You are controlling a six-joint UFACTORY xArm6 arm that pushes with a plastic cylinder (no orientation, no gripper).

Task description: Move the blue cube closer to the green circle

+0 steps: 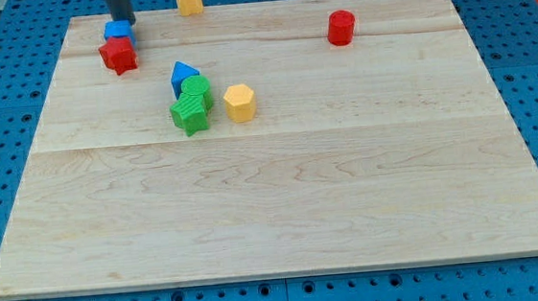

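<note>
One blue cube point(118, 31) sits square-on, touching my tip point(128, 22).

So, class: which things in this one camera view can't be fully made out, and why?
- Rod: cut off by the view's top edge; my tip sits right above the blue cube.
- Blue cube: its lower side is covered by the red star.
- Green circle: partly hidden behind the green star.

Single camera view, raised and angled down from the near edge, whole wooden board point(282, 197) in frame, blue pegboard point(6, 104) bordering all sides
</note>
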